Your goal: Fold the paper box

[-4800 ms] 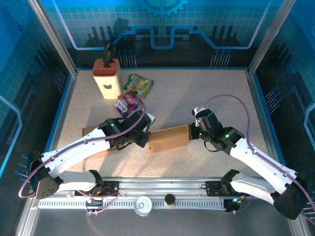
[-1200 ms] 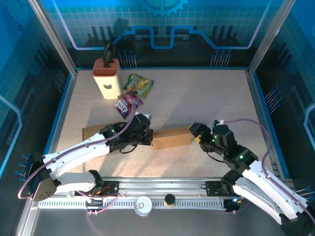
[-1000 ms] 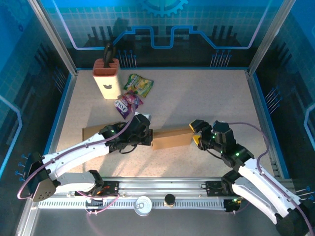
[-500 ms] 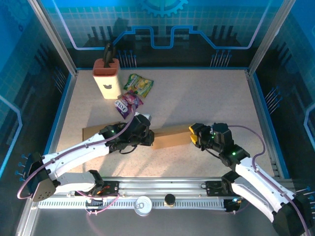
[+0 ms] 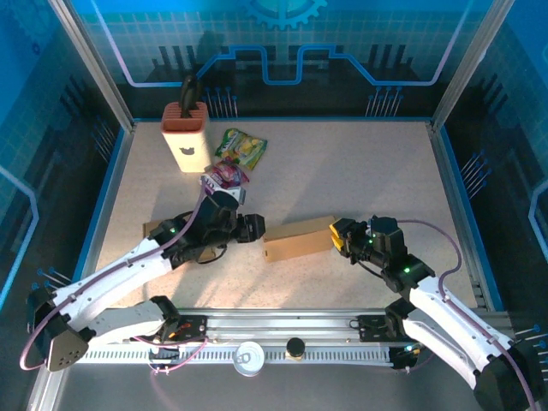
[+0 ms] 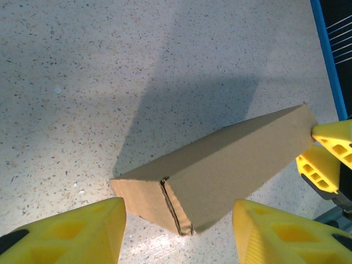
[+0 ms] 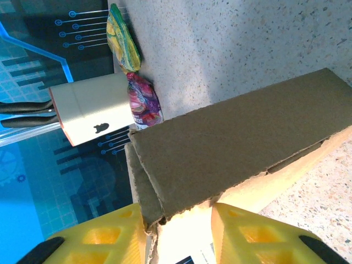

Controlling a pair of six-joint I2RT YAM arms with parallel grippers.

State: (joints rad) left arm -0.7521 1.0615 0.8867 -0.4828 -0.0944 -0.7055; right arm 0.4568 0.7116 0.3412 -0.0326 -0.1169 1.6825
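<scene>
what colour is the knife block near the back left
The knife block is cream with a reddish-brown top; clearest in the top external view.

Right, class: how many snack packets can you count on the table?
2. A green-yellow packet lies beside the knife block; a purple packet sits just nearer the arms, below it. Others could be hidden under the arms.

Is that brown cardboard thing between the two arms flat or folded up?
Folded up: the cardboard box lies on the table as a long raised sleeve, with a top face, a side wall and a creased end.
</scene>
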